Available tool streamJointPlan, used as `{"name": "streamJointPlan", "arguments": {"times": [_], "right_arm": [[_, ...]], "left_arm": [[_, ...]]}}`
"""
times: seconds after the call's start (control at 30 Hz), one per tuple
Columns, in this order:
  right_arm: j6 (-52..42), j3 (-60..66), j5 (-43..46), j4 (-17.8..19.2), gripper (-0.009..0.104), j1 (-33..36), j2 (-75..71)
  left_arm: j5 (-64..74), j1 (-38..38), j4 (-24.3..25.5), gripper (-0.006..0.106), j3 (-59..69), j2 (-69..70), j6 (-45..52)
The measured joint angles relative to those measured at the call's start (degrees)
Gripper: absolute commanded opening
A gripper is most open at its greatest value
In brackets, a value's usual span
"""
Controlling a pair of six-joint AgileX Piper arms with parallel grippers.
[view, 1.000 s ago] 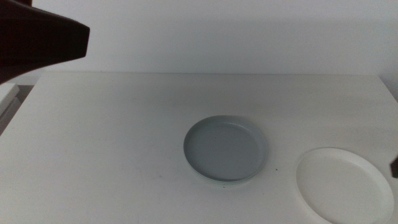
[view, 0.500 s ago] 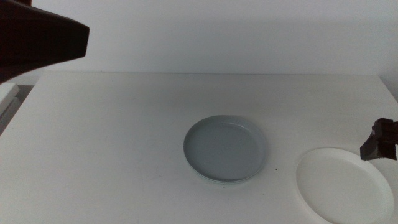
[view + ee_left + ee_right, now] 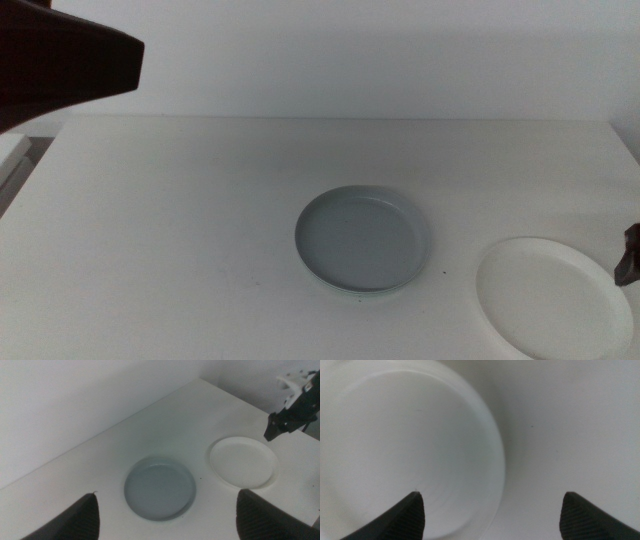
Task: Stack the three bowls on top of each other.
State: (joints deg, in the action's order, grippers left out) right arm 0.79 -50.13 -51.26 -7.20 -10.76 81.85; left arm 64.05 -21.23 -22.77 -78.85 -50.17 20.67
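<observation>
The light grey bowl (image 3: 365, 238) sits at the table's middle. A thin pale green rim (image 3: 352, 291) shows under its near edge, the mint green bowl beneath it. The white bowl (image 3: 553, 298) lies apart at the near right. My right gripper (image 3: 630, 257) is at the picture's right edge beside the white bowl. In the right wrist view it (image 3: 491, 494) is open above the white bowl's rim (image 3: 497, 455). My left gripper (image 3: 168, 494) is open and empty, high up, off to the left of the grey bowl (image 3: 160, 489). That view also shows the white bowl (image 3: 243, 461) and the right gripper (image 3: 290, 410).
The left arm (image 3: 60, 60) shows as a dark shape at the upper left of the middle view. The white table (image 3: 180, 220) ends at a white wall behind. A small dark speck (image 3: 444, 270) lies between the bowls.
Half a second ago the right gripper reached further in over the white bowl's far right rim. It has now dropped back to the picture's right edge. The bowls and left arm have not moved.
</observation>
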Motion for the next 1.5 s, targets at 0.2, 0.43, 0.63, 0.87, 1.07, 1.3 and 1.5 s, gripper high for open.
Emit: {"name": "streamJointPlan", "arguments": {"times": [0.2,0.43,0.63,0.87,1.07,1.3,1.5], "right_arm": [[0.00,0.07,4.46,0.43,0.078,-0.22,9.15],[-0.05,0.07,8.07,0.43,0.055,-0.22,16.92],[-0.43,-0.27,9.04,-1.00,-0.002,-0.53,18.53],[0.36,-5.98,1.74,-0.48,-0.003,0.17,13.93],[0.96,-16.79,-1.97,-5.92,-0.003,6.81,12.99],[2.35,-27.65,-2.59,-9.59,-0.003,21.07,20.06],[3.91,-33.99,-1.62,-9.99,-0.003,28.56,28.81]], "left_arm": [[-0.29,0.00,0.00,0.094,0.00,0.00,0.00],[-1.76,0.00,0.00,0.094,0.00,0.00,0.00],[-1.88,0.00,0.00,0.094,0.00,0.00,0.00],[-1.88,0.00,0.00,0.094,0.00,0.00,0.00],[-1.88,0.07,0.00,0.094,0.00,0.11,0.00],[-1.88,0.07,0.00,0.094,0.00,0.11,0.00],[-1.88,0.07,0.00,0.094,0.00,0.11,0.00]]}}
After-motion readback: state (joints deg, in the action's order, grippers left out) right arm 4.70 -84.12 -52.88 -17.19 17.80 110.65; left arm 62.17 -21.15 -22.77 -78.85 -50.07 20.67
